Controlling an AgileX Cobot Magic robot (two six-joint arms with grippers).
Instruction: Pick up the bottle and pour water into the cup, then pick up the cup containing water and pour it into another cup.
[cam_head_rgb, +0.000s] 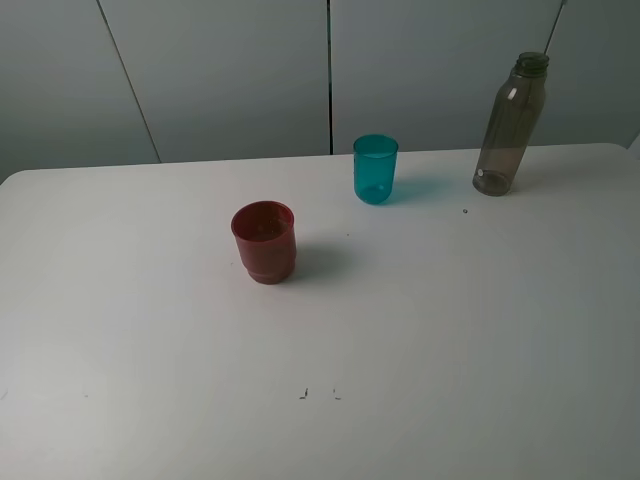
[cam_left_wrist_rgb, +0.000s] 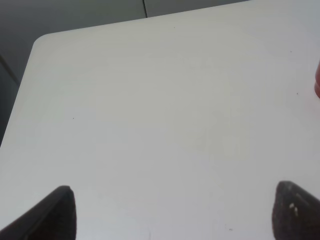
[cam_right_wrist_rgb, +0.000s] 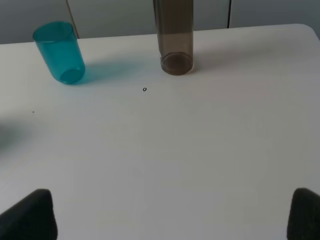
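Both end effectors spread wide, empty, above the white bench (cam_head_rgb: 420, 340).

Left end effector (cam_left_wrist_rgb: 172, 212) and right end effector (cam_right_wrist_rgb: 172, 215) each show 2 dark fingertips far apart, gripping nothing. The bottle (cam_head_rgb: 511, 125), smoky grey-brown, translucent and slim, stands upright near the far right edge, neck up. The cup (cam_head_rgb: 375, 169), translucent teal, stands upright left of it, mouth up. Another cup (cam_head_rgb: 264, 241), opaque red with a stepped base, stands nearer.

You have one smoky grey-brown bottle (cam_head_rgb: 509, 128), upright, uncapped, far right. One translucent teal cup (cam_head_rgb: 375, 169), upright, far centre, left of the bottle. One opaque red cup (cam_head_rgb: 264, 242), stepped base, upright, nearer and further left.
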